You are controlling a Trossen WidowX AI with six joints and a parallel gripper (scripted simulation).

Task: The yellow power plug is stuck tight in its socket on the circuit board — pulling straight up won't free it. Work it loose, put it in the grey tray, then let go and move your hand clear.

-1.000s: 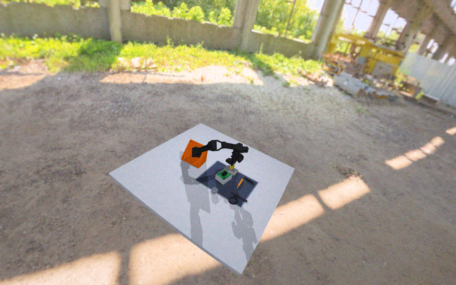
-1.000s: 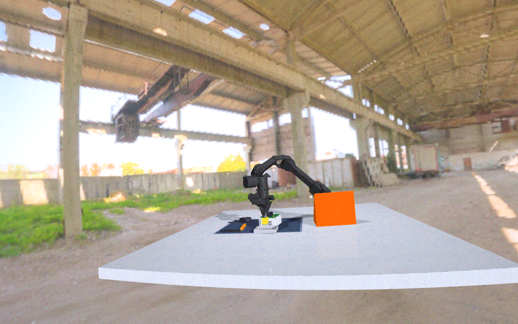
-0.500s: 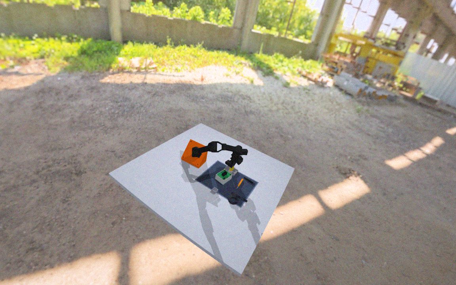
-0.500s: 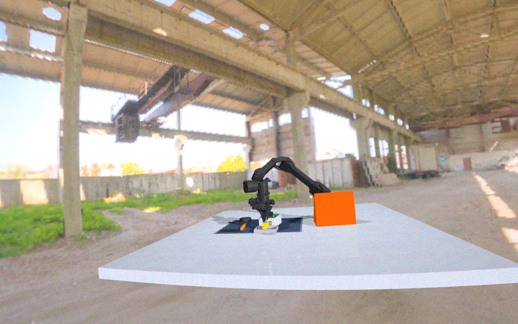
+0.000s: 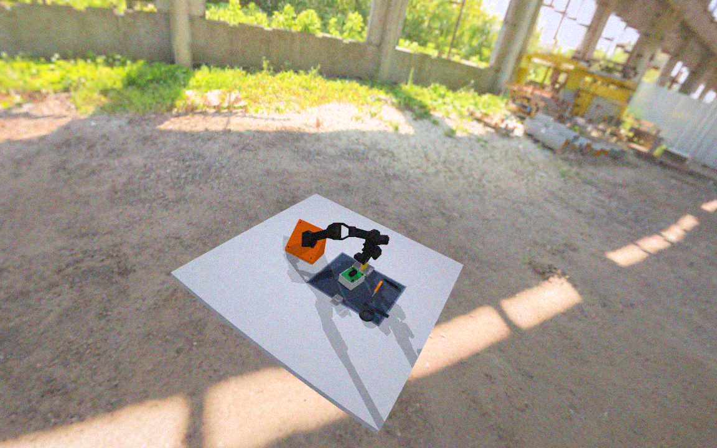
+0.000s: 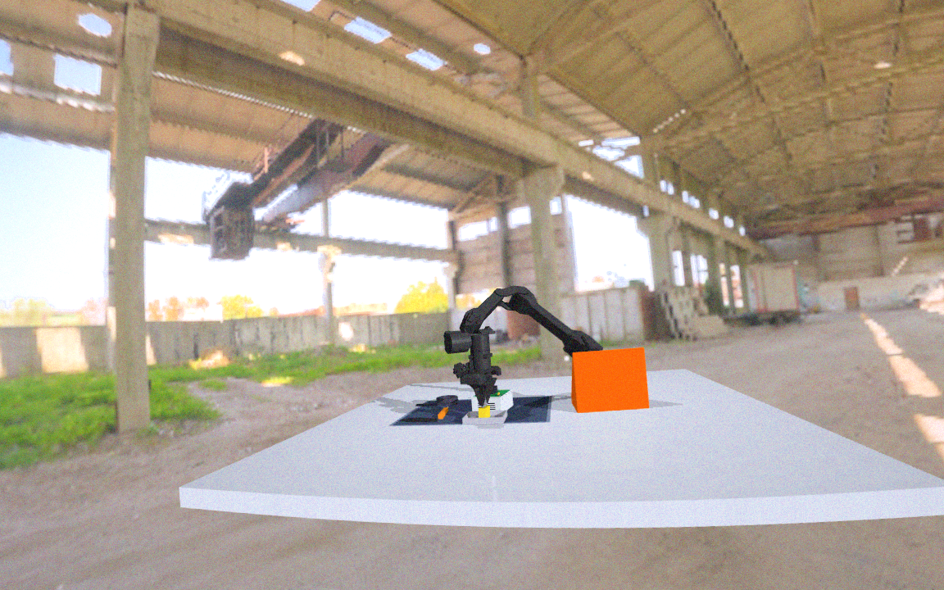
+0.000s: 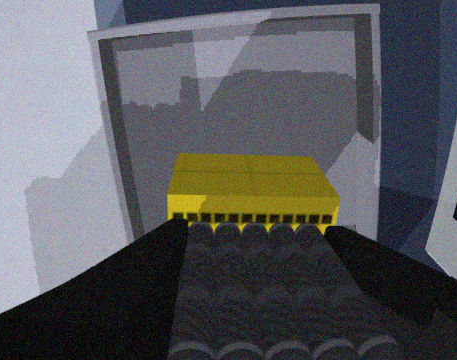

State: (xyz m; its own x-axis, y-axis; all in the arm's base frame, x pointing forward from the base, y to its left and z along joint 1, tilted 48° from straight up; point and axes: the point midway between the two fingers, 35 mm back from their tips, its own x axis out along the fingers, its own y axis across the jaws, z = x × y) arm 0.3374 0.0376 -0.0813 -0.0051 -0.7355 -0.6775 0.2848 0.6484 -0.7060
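On the white table, the gripper pinches the yellow plug (long axis spanning between the fingers).

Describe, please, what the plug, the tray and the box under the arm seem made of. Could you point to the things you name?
Yellow plug [image 5: 363, 266] [image 6: 484, 412] [image 7: 253, 175]: probably matte moulded plastic; crisp edges, even colour.
Grey tray [image 6: 469, 421] [image 7: 376, 75]: plastic or painted metal; thin, plain walls.
Orange box [image 5: 294, 245] [image 6: 610, 379]: perhaps painted metal; flat, uniform faces.
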